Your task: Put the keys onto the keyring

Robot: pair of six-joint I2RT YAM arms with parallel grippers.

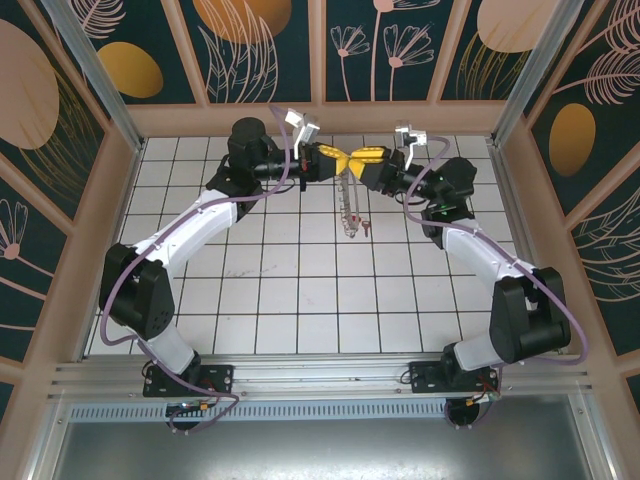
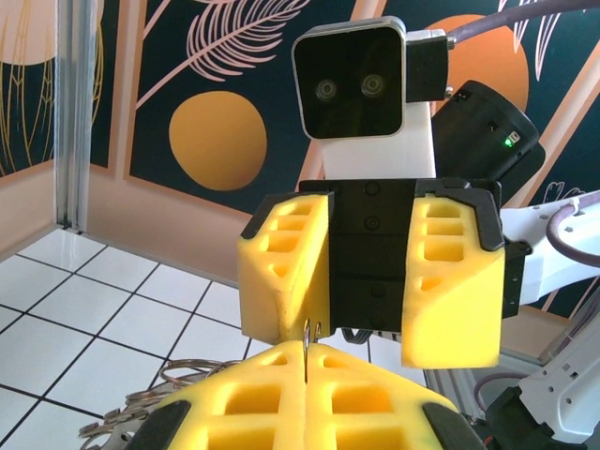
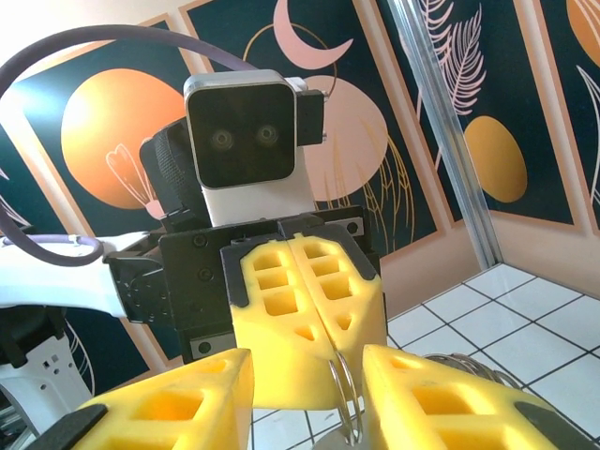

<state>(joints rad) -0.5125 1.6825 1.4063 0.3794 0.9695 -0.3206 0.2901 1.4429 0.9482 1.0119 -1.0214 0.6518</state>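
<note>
My two grippers meet nose to nose above the back of the table. The left gripper [image 1: 330, 160] is shut on the top of the keyring [image 1: 350, 205], which hangs down from it as a thin silvery loop. In the left wrist view the ring's wire [image 2: 307, 334] sticks up out of the seam of the pressed yellow fingers [image 2: 234, 398]. The right gripper [image 1: 364, 156] stands open, and its yellow fingers [image 3: 441, 398] flank the doubled wire of the keyring [image 3: 348, 405] without pinching it. The tiny red key [image 1: 365, 226] lies on the table below the loop's lower end.
White tiled table [image 1: 300, 300] with wooden walls all around and aluminium posts at the back corners [image 1: 520, 90]. Purple cables loop off both arms. More silvery loops and tags of the ring bundle hang low in the left wrist view [image 2: 178, 377].
</note>
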